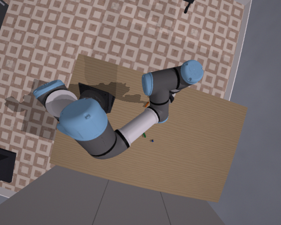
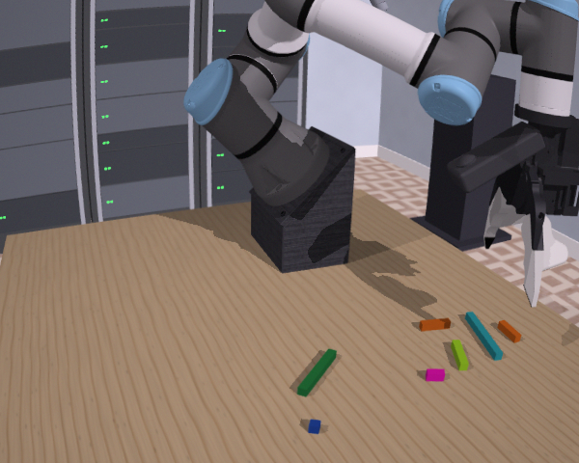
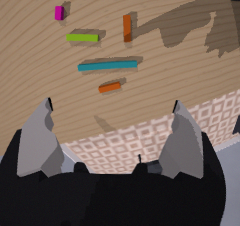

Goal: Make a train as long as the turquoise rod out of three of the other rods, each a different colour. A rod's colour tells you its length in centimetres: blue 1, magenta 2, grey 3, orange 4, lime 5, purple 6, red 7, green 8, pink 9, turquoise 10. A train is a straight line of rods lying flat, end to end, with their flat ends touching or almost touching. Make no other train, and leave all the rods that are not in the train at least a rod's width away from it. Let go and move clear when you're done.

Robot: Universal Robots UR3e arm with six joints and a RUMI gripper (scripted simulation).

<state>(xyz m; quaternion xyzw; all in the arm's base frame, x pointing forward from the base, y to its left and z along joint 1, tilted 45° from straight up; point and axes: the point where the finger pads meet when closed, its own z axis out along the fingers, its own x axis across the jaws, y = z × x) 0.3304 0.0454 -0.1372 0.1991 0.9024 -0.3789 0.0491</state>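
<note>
Pincer [image 1: 172,97] [image 2: 510,274] [image 3: 113,99] stands wide open, apart from the turquoise rod [image 2: 483,336] [image 3: 107,66].

In the exterior view, on my table [image 1: 196,145] [image 2: 130,323] [image 3: 20,101], the longest rod [image 2: 483,335] [image 3: 107,66] lies lower right, between a left-hand rod [image 1: 146,104] [image 2: 433,324] [image 3: 127,28] and a right-hand rod [image 2: 509,331] [image 3: 109,87]. Before it lies a fourth rod [image 2: 459,354] [image 3: 83,37], then a fifth [image 2: 434,374] [image 3: 59,13]; a sixth [image 1: 144,135] [image 2: 317,372], lower middle, sits behind the shortest [image 1: 152,140] [image 2: 314,426].

Top looks down, exterior obliquely, wrist past fingers; all share tabletop [image 1: 196,145] [image 2: 154,323] [image 3: 25,86].
</note>
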